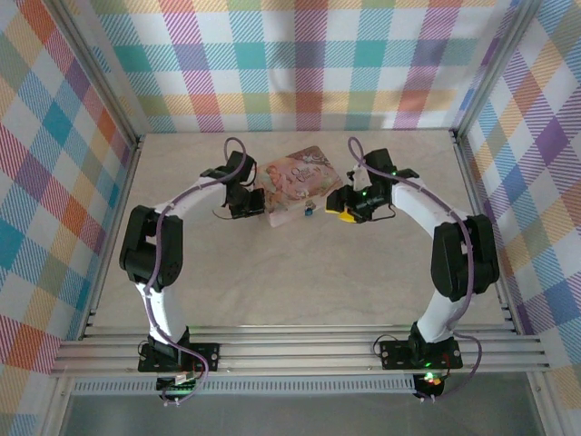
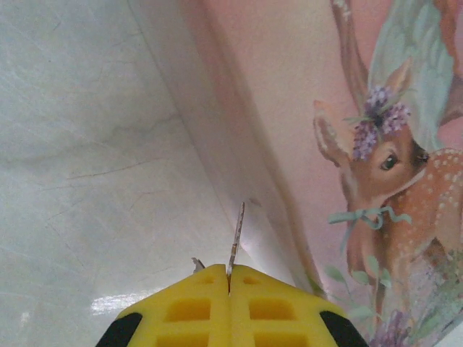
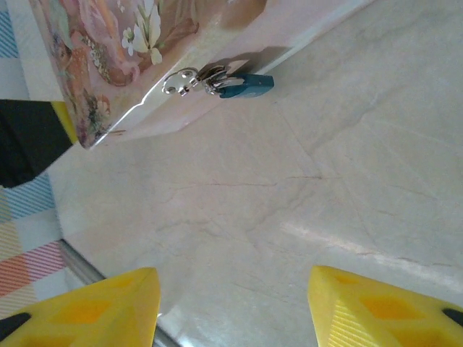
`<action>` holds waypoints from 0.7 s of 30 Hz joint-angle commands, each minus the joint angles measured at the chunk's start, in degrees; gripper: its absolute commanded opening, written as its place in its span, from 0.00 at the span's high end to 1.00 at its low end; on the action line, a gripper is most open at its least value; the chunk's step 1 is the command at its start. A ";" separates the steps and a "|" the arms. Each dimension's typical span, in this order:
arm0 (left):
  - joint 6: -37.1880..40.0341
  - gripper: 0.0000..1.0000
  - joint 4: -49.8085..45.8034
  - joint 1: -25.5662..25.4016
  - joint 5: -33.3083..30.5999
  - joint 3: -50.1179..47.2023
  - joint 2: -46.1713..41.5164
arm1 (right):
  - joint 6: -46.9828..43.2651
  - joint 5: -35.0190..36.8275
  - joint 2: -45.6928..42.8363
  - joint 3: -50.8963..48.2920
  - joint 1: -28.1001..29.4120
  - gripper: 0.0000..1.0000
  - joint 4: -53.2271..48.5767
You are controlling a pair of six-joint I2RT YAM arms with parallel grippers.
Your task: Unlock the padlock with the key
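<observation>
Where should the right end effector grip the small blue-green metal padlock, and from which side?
Grip the small blue-green metal padlock by its body, from the open table side: the body juts clear of the pink pictured tin, while the thin shackle is tucked into the silver hasp.

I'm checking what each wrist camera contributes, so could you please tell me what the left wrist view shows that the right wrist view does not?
Left wrist: the left gripper shut on the thin key, whose tip pokes out beside the pink tin. Right wrist: the blue-green padlock hanging on the tin's clasp, and the right gripper open above the table. Both: the pink tin and the pale table.
</observation>
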 commanded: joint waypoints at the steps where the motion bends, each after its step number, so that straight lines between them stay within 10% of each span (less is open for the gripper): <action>1: 0.70 1.00 2.16 0.96 0.99 -4.02 -5.36 | -7.30 6.41 -0.67 0.17 2.60 0.43 4.30; 21: 0.05 1.00 6.29 3.09 1.85 -22.96 -23.05 | -14.68 23.19 11.70 5.24 11.18 0.43 14.81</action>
